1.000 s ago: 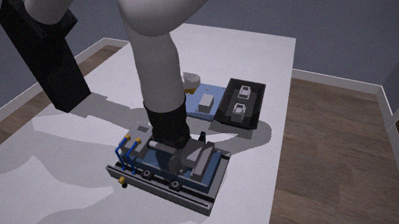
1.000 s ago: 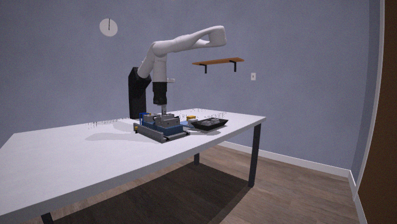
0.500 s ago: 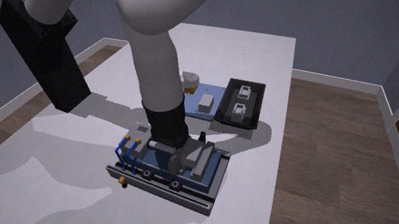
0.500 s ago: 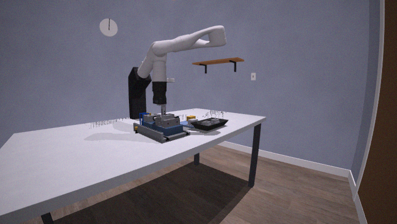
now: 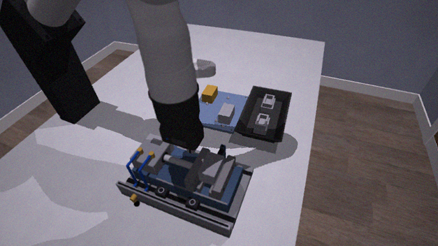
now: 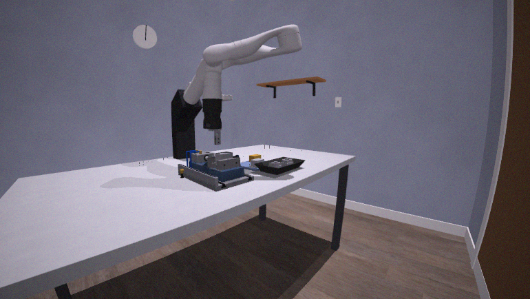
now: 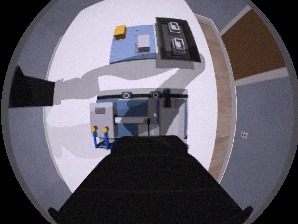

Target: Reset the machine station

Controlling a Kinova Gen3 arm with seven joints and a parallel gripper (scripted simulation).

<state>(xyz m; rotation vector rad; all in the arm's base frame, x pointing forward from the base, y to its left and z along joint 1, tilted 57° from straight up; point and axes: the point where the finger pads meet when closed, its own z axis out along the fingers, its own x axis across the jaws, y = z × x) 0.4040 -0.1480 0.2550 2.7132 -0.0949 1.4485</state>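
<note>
White table (image 5: 262,63) over brown wood-grain floor (image 5: 373,177). Blue vise (image 5: 182,172) with gray jaw blocks, blue hoses (image 5: 132,167) tipped yellow, and a yellow knob (image 5: 133,198) on the gray rail. Light blue plate (image 5: 233,101) carrying a yellow block (image 5: 209,93) and a plain gray block (image 5: 226,112). Black tray (image 5: 284,95) with two gray pocketed parts (image 5: 262,121). White arm (image 6: 241,49), black gripper (image 6: 217,139). Bluish-gray walls, orange-brown shelf (image 6: 291,81).

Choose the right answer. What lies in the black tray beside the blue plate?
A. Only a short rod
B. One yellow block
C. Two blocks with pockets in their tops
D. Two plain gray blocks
C: the black tray holds two pocketed blocks, one behind the other.
</note>
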